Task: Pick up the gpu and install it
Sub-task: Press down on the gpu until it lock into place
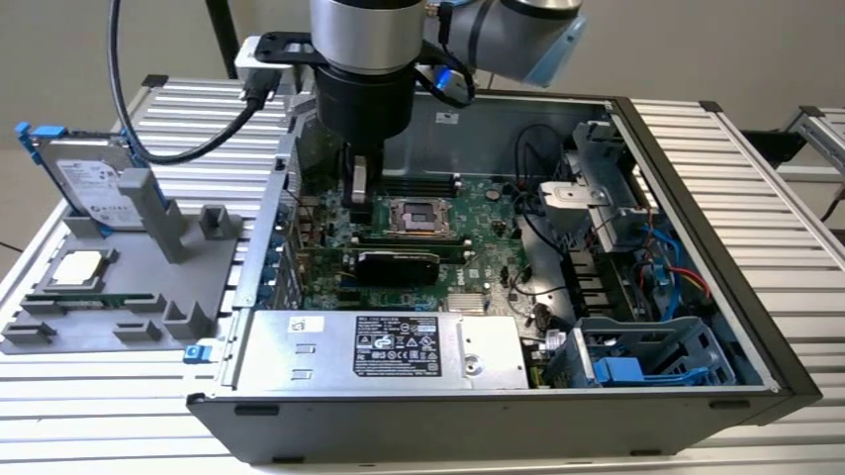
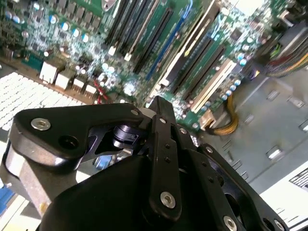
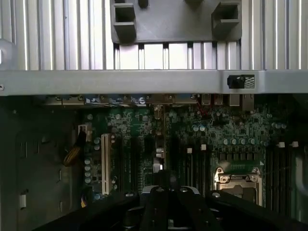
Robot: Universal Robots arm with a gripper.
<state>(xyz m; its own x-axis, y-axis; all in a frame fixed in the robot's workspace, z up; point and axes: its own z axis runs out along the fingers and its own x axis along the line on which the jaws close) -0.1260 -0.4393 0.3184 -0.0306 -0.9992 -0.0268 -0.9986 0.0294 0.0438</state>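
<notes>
In the exterior view the gpu (image 1: pixel 396 265) stands on its edge on the green motherboard (image 1: pixel 496 237), black shroud facing out, just in front of the CPU socket (image 1: pixel 416 216). My gripper (image 1: pixel 356 198) hangs inside the open computer case, above the board and a little behind the gpu's end on the exterior view's left, apart from it. Its fingers are shut with nothing between them. In both wrist views the shut gripper (image 2: pixel 158 102) (image 3: pixel 166 188) hovers over the long expansion slots (image 3: pixel 105 163).
A grey fixture (image 1: pixel 119 297) on the exterior view's left holds a silver hard drive with blue rails (image 1: pixel 86 178) and a square CPU chip (image 1: pixel 77 269). The power supply (image 1: pixel 383 346) fills the case front. A drive cage (image 1: pixel 634 361) and cables crowd the exterior view's right.
</notes>
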